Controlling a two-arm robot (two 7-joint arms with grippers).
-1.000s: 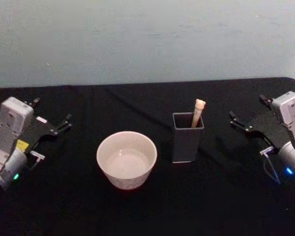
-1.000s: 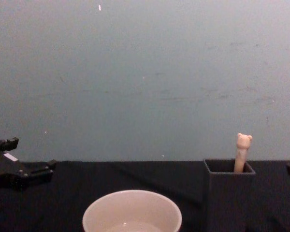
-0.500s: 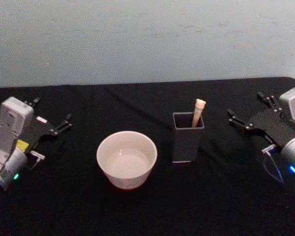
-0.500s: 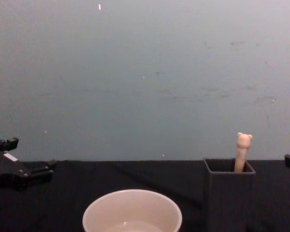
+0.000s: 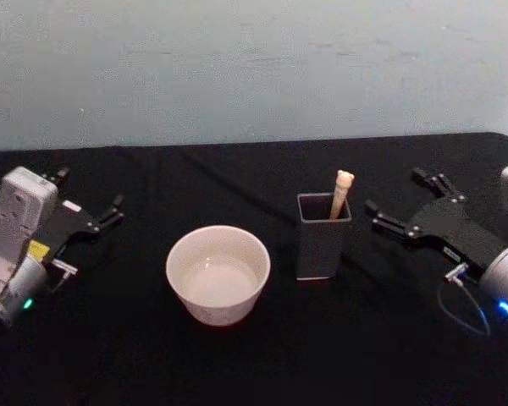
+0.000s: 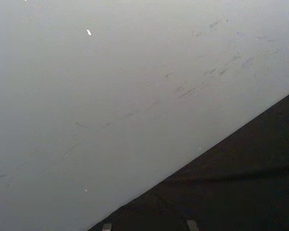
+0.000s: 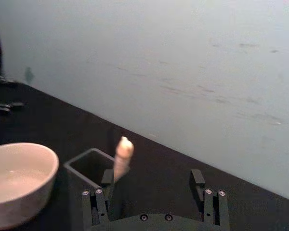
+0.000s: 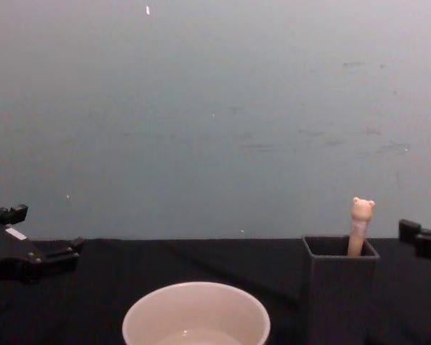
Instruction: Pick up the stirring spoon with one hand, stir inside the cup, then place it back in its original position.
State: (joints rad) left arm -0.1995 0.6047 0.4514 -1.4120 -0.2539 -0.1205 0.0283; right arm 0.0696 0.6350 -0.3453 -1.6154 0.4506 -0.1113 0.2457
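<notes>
Now | right claw (image 5: 393, 189) released beside holder (image 5: 322, 247) | stirring spoon (image 5: 342, 191) inside | left claw (image 5: 91, 188) released, parked

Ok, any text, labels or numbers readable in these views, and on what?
No text is readable.
On the left pincer, at the table's left side, a white label: too blurred to read.
On the left arm, a yellow sticker: too blurred to read.
On the cup, stirring spoon and holder: no markings seen.

Pale blue-grey wall (image 5: 237, 68) – faintly scuffed, black tabletop (image 5: 237, 364), soft even light
</notes>
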